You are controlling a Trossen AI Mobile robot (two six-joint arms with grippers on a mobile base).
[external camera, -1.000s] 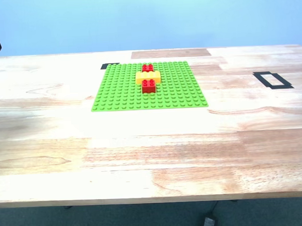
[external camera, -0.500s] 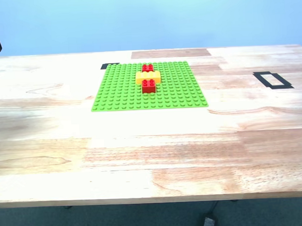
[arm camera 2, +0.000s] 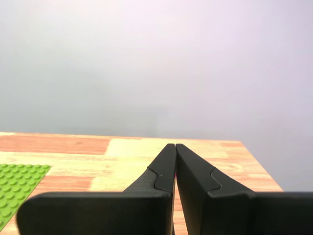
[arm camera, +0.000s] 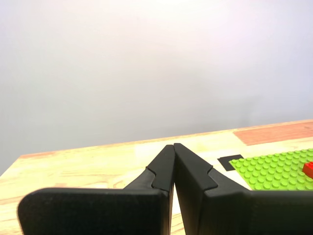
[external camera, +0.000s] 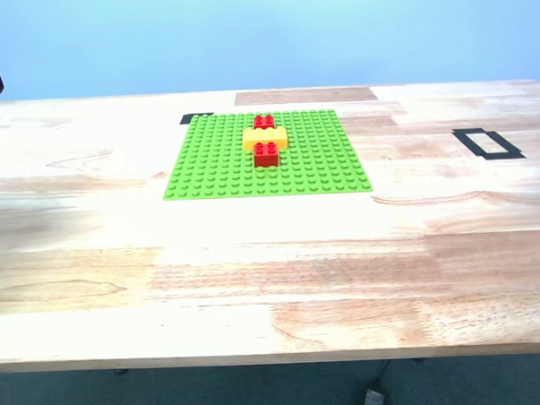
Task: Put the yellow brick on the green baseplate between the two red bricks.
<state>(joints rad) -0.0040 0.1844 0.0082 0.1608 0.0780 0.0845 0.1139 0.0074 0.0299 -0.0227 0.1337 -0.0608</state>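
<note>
Wooden table edges bare, my first gripper fingers pressed together, my second gripper likewise

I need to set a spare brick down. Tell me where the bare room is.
The wooden table is bare from the lime-green studded baseplate to its near edge, and between the baseplate and the black tape rectangle. It is crowded mid-plate, where the yellow-orange brick sits between two red bricks.

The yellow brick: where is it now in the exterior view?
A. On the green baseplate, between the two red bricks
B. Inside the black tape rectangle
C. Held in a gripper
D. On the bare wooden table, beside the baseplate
A: the yellow brick sits on the green baseplate, with one red brick behind it and the other red brick in front.
</note>
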